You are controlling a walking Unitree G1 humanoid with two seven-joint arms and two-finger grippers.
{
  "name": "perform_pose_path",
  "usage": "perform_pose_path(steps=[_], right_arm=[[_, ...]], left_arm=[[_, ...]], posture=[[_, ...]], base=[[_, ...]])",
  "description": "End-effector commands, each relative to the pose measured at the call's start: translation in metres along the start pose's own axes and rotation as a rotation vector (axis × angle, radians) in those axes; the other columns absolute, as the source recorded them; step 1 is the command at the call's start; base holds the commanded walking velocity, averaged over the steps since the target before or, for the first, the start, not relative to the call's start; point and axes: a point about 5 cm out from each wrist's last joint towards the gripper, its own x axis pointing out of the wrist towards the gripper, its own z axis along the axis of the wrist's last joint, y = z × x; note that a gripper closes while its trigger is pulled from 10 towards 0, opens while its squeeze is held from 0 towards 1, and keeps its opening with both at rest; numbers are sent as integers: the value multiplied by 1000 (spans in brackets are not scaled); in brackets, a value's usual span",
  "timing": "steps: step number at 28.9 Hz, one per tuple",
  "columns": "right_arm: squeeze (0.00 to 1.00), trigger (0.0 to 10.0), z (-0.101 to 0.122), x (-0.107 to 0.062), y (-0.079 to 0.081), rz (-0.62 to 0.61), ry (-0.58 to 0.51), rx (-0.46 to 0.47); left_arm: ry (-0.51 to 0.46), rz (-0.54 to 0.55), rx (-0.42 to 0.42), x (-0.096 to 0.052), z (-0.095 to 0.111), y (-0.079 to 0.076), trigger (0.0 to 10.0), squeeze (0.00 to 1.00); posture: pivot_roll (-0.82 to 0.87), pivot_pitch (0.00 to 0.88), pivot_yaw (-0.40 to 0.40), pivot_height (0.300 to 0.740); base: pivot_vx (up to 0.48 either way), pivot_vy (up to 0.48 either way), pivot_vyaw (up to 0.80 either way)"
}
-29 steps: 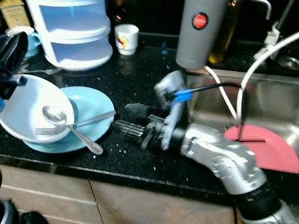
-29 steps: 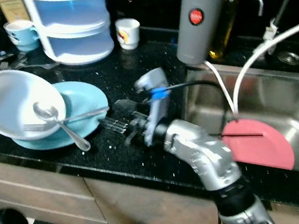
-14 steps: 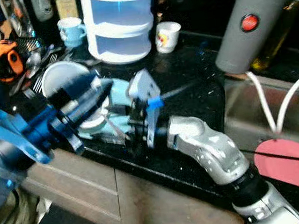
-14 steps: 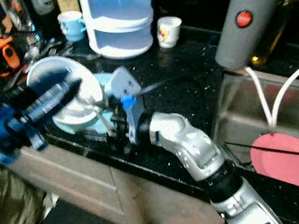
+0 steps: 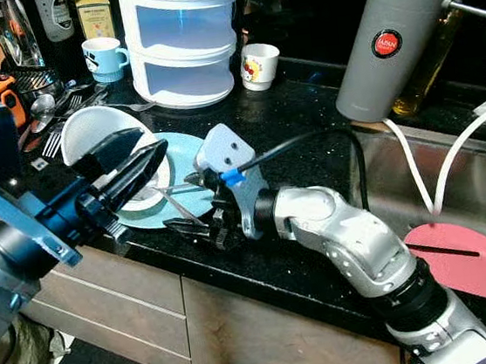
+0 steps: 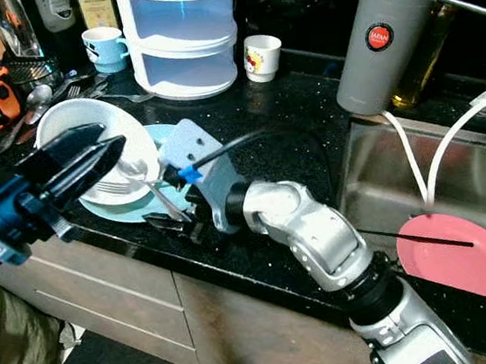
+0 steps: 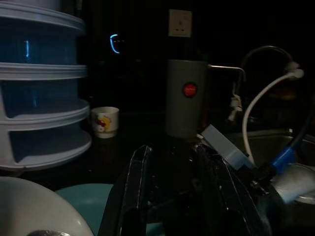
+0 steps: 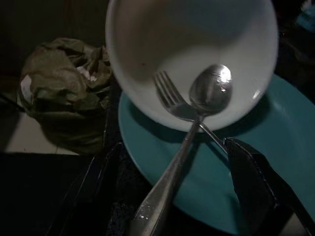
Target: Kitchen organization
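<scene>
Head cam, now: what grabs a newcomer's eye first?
The right gripper at the counter's front edge, fingers spread either side of a spoon handle. The spoon and a fork lie in a white bowl on a teal plate. The left gripper hovers over that bowl.

A white bowl (image 6: 91,155) sits tilted on a teal plate (image 6: 174,194) near the black counter's front edge. A metal spoon (image 8: 197,123) and fork (image 8: 170,98) rest heads-in-bowl, handles crossing and pointing toward 5 o'clock over the plate.
</scene>
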Motion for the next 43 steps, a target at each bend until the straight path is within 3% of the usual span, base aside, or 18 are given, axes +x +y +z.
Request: perform_pose_path(steps=[1,2,4,10,16,20,30,37,43], right_arm=[[0,10000,4,0,-1,-36,-5,79],[0,10000,4,0,-1,-36,-5,79],[0,10000,0,7,0,-74,37,191],[0,10000,1,16,5,-59,58,253],[0,10000,5,26,8,-67,62,280],[0,10000,7,36,18,-85,102,273],[0,10000,-4,49,35,-100,165,206],[0,10000,-15,55,26,-204,205,192],[0,10000,-17,56,15,-257,222,334]], left_arm=[[-6,47,5,-1,-2,6,10000,0],[-6,47,5,-1,-2,6,10000,0],[37,122,27,-10,-5,16,10000,0],[87,151,35,-24,-10,19,10000,0],[134,177,40,-40,-13,23,10000,0],[199,133,39,-51,-18,18,10000,0],[194,134,49,-53,-18,16,10000,0],[159,131,57,-48,-15,16,10000,0],[130,111,52,-42,-15,14,10000,0]], posture=[[149,0,-98,740],[149,0,-98,740],[156,0,-106,740],[168,0,-117,740],[186,0,-121,740],[195,0,-127,740],[202,0,-137,740],[202,0,-138,740],[195,0,-138,740]], base=[[0,0,0],[0,0,0],[0,0,0],[0,0,0],[0,0,0],[0,0,0],[0,0,0],[0,0,0],[0,0,0]])
